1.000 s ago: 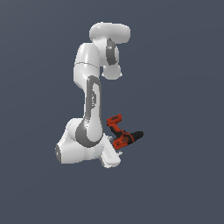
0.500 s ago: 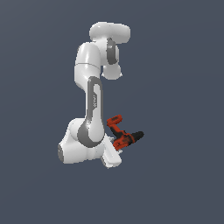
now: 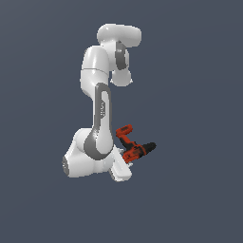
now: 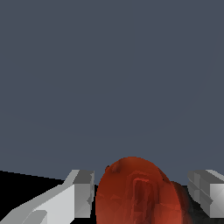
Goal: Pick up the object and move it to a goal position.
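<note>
Compared with one second ago, the drill (image 3: 134,148) has kept the same pose in the exterior view: its black chuck tip still points toward the exterior view's right, and the arm (image 3: 102,118) has kept almost the same folded shape. I cannot judge from this whether the drill is still lying free or is being carried by the wrist, so I cannot tell if the pick-up part of the task is done, and the move to the goal still remains. No goal marker is visible in either view, so I cannot say how far the drill is from it.

In the wrist view the drill (image 4: 140,192) sits between the two fingers (image 4: 83,192), as a rounded red-orange mass that fills most of the gap. The one finger looks to be touching its side; on the other side there is a darker strip between the drill and the finger, so I cannot tell for certain if the fingers are clamped on it or only standing around it.

The drill body is red-orange with black parts, and its surface looks smooth and a little glossy, like moulded plastic. Its shape is curved and uneven, with a handle that stands out from the body. The fingers are pale grey blocks with flat faces and sharp edges. Flat faces on a curved shell could let it rotate, in my opinion.
</note>
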### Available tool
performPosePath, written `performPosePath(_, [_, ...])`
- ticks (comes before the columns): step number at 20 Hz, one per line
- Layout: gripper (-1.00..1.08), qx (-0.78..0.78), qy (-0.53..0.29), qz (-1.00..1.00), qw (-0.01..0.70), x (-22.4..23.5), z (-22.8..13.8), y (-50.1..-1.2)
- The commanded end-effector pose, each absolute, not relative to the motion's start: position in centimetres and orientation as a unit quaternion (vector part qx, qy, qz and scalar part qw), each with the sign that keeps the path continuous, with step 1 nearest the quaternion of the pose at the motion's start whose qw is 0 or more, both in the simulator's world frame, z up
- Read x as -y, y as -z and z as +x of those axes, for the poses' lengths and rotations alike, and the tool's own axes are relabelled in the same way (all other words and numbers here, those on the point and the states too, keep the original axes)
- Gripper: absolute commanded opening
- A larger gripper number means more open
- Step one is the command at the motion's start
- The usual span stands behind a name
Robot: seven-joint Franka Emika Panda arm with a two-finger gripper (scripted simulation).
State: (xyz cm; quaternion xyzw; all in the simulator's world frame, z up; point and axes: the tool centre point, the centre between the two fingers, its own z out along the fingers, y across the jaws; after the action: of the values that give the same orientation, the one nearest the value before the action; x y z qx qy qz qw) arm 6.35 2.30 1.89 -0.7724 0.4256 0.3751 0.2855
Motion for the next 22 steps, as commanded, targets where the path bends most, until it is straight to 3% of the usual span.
performPosePath(1, [-1.0, -0.426, -0.375, -0.773, 0.285, -2.0, 6.2, -1.9])
performPosePath(9, [-1.0, -0.426, -0.375, -0.772, 0.286, 1.0, 4.7, -2.1])
performPosePath(22, [-1.0, -0.426, -0.375, -0.771, 0.287, 11.7, -0.6, -2.9])
